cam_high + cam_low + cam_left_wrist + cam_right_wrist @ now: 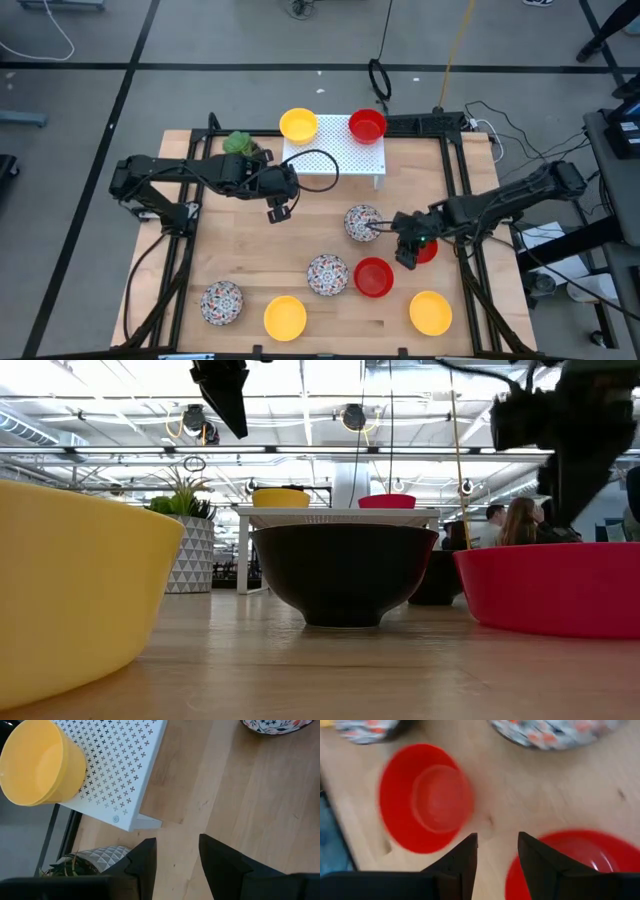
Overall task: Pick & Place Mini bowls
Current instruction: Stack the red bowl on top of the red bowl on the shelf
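Two mini bowls stand on the white perforated rack [335, 152]: a yellow one [298, 124] and a red one [367, 126]. On the table stand mosaic bowls [363, 222], [327, 274], [221, 302], red bowls [373, 277], [427, 251] and yellow bowls [285, 317], [431, 312]. My right gripper [405, 255] hangs open above the table between the two red bowls [425, 797], [580, 865], touching neither. My left gripper [278, 210] is open in the air in front of the rack [115, 770], with nothing between its fingers.
A green plant in a white patterned pot [240, 143] stands at the rack's left end. Black frame rails [470, 290] run along the table's left and right sides. Bare wood lies between the rack and the bowls. People sit in the room beyond [515, 520].
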